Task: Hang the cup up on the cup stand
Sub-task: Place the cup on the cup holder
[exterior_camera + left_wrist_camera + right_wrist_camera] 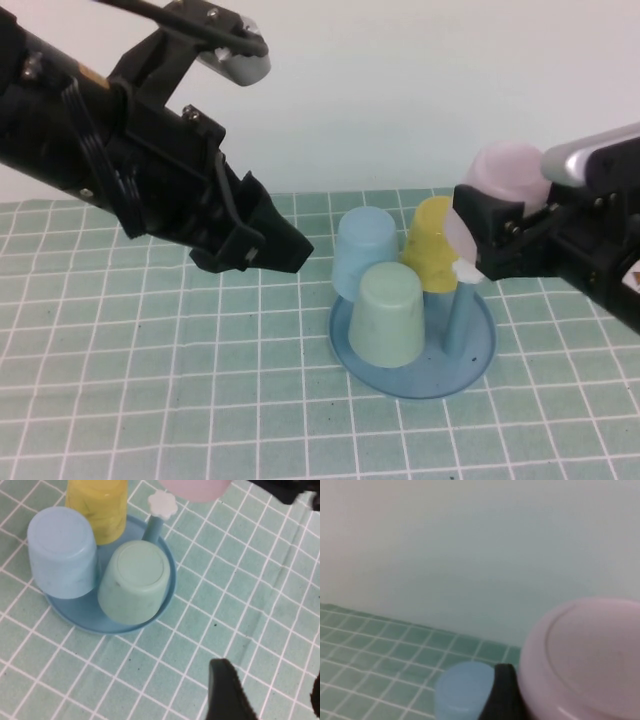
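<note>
Right pincer (480,240) grips the pink cup (505,175), tilted, just above the stand's (470,365) free right peg (466,272). Best now: turn the mouth down, centre it over the cap, lower gently. Left pincer (270,240) hovers left, fingers unclear.

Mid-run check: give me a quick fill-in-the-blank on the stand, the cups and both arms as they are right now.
1. The cup stand already carries ____ upside-down cups.
2. The right gripper holds the ____ cup above the stand's one free peg.
3. The cup nearest the camera in the high view is the pale ____ one.
4. The left gripper hovers to the stand's left, holding ____.

Missing words: three; pink; green; nothing
</note>
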`<state>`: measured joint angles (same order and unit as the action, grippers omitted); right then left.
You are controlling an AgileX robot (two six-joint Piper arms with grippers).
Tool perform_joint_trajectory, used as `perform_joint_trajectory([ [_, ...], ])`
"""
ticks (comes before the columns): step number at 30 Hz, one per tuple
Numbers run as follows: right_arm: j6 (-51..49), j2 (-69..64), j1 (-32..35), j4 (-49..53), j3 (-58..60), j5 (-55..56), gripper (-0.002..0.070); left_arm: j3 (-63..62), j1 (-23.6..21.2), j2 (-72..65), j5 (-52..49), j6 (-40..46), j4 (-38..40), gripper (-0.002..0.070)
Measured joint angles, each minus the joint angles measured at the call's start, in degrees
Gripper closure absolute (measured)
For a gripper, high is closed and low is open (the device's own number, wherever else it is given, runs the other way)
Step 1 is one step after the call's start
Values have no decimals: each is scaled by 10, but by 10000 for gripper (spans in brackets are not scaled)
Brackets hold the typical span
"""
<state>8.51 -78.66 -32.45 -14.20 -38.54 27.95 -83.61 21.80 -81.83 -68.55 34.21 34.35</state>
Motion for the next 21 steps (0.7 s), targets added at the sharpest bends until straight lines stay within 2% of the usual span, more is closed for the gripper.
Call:
perform_joint_trajectory([
  [4,15,-38,0,-30,0,5,90,0,0,0,-1,0,-9,330],
  [21,16,-110,0,-35,-1,29,90,0,0,0,-1,0,-9,331],
])
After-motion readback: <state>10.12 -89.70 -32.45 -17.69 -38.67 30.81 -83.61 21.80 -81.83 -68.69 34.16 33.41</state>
